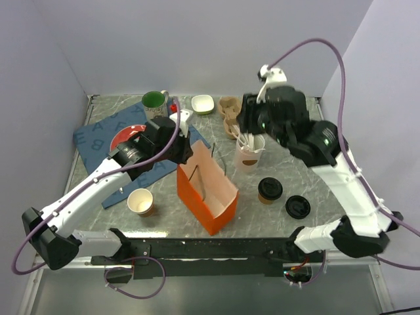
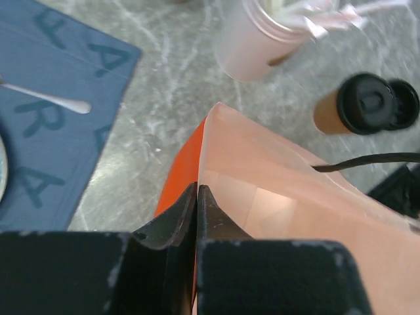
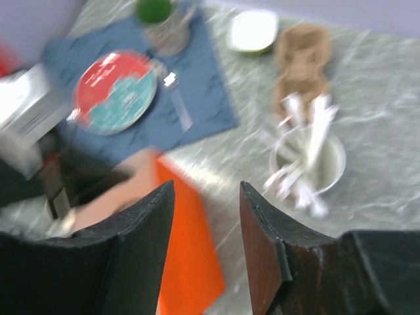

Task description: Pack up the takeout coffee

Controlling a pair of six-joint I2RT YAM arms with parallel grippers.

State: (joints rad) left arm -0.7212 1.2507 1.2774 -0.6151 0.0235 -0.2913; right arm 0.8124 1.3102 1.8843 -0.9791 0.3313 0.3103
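The takeout coffee [image 1: 270,190], a brown paper cup with a black lid, stands upright on the table right of the orange paper bag [image 1: 207,190]. It also shows in the left wrist view [image 2: 357,108]. My left gripper [image 1: 186,152] is shut on the bag's far left rim, jaws pinching the paper edge [image 2: 197,187]. The bag [image 2: 275,197] stands open. My right gripper [image 1: 243,128] is open and empty, held high above the table near a white cup of utensils [image 1: 249,154]; its view [image 3: 207,197] is blurred and does not show the coffee.
A loose black lid [image 1: 297,207] lies right of the coffee. A lidless tan cup [image 1: 141,201] stands front left. A blue placemat [image 1: 98,134] holds a red plate [image 1: 128,136]. A green mug [image 1: 154,100], white bowl [image 1: 203,104] and brown cup carrier [image 1: 230,111] stand at the back.
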